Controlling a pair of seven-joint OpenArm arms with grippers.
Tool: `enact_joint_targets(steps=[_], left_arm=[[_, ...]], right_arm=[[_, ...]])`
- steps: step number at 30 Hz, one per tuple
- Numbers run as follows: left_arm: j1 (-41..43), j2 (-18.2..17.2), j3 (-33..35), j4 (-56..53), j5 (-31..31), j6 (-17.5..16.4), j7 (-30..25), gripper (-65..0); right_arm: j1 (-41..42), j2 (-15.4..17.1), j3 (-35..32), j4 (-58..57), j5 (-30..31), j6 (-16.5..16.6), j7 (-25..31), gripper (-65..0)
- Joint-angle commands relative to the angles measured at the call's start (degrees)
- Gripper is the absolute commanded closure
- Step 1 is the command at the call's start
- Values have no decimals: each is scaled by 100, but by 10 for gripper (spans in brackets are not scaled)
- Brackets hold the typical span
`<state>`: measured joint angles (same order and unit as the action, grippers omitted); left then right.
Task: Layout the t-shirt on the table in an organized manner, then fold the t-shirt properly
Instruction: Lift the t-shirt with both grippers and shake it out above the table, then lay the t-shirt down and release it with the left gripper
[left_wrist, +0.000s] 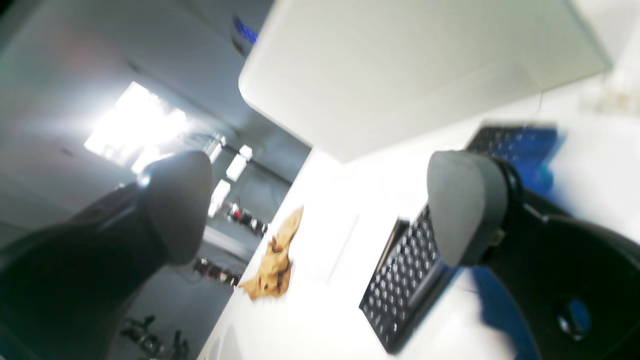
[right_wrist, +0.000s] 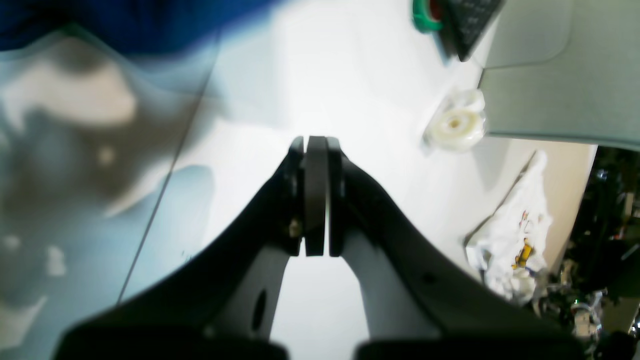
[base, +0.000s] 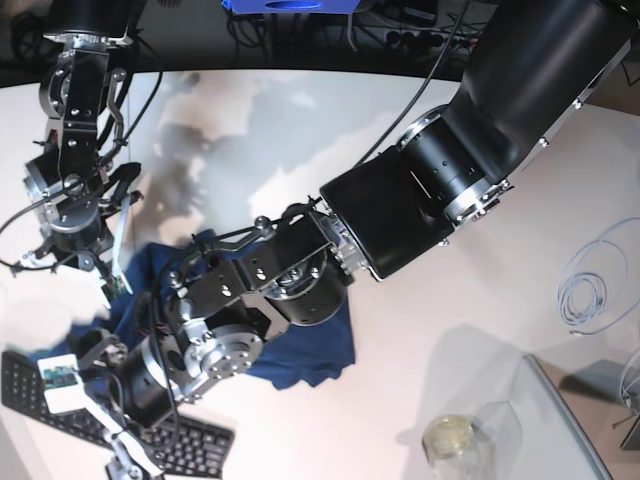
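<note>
The navy-blue t-shirt (base: 318, 352) lies bunched on the white table (base: 500, 270), and my left arm covers most of it. The left gripper (left_wrist: 320, 205) is open wide, with nothing between its fingers. It hovers over the black keyboard (left_wrist: 405, 280), and blurred blue cloth (left_wrist: 505, 310) shows just behind one finger. In the base view this gripper (base: 128, 455) is at the lower left. The right gripper (right_wrist: 316, 145) is shut with its pads pressed together and holds nothing. It hangs above bare table (right_wrist: 350, 75), with the t-shirt (right_wrist: 125, 20) blurred at the top left.
The keyboard (base: 185, 440) lies at the front left edge. On the table are an orange crumpled object (left_wrist: 274, 262), a white tape roll (right_wrist: 457, 125), a glass jar (base: 450, 437) and a coiled cable (base: 588, 285). A grey panel (left_wrist: 410, 65) stands near the glass jar.
</note>
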<state>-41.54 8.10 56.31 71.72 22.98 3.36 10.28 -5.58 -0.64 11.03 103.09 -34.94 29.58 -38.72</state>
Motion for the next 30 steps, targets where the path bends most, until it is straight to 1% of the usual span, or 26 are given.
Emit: enact_joint_targets(steps=[1,2,4,7,9,11,12,13,15,16,17,18,20,22,24,25,28,30], left_arm=[[-123,90,-80,129,27,56,-118,-650],[-88,90,-159,129,27,38,-118,-650],[-26,90,-528,58,27,29,-118,-650],[220,90,-1126,67,27,21,-75,-650],[396,12,-1618,111,27,12,347,-650],[633,-111,-2128,111,-26,-23,1033,-650],[844,-190,-2445,120,-35,-146,1332,-650],[1090,-278,-2770,129,-35,-340,1578,-650],[1574,-436,-3376,146,-35,-946,1710,-650],[1881,-515,-3711,269,-35,-1272,1710,-650],[2171,-638,-4097,480,-43,-1597,1710,-650],[2567,-726,-4502,700,-52,-1914,1701,-650],[3191,-841,-5205,1210,-246,-2388,1684,-650],[3833,-999,-5900,1641,-729,-2749,1684,-650],[4457,-1210,-6445,1957,-1415,-2819,1684,-650],[4686,-1333,-6576,2045,-1705,-2819,1684,-650],[5345,-1685,-6858,2397,-2575,-2819,1675,-650],[5609,-1764,-7042,2590,-3032,-2819,1675,-650]], right_arm=[[44,-89,9,113,-62,-88,70,0],[35,-142,9,113,-62,-88,70,0],[18,-204,9,87,-36,-88,70,0],[-53,-212,9,43,-27,-88,70,0],[-53,-212,18,25,-27,-88,70,0],[-35,-212,71,25,-18,-88,79,0],[-26,-204,80,25,8,-88,79,0],[18,-204,168,52,184,-88,79,0],[167,-212,546,16,834,-88,79,-5],[246,-212,801,-28,1248,-88,43,-23],[325,-212,1056,-115,1678,-88,26,-56],[387,-195,1267,-230,2039,-88,26,-104],[466,-177,1565,-467,2452,-88,26,-215],[536,-142,1776,-784,2707,-88,70,-341],[677,-1,1961,-1206,2918,-88,79,-450],[774,42,2031,-1434,3015,-88,87,-474],[1152,280,2532,-2252,3445,-88,281,-479],[1389,447,2796,-2744,3674,-88,333,-479]])
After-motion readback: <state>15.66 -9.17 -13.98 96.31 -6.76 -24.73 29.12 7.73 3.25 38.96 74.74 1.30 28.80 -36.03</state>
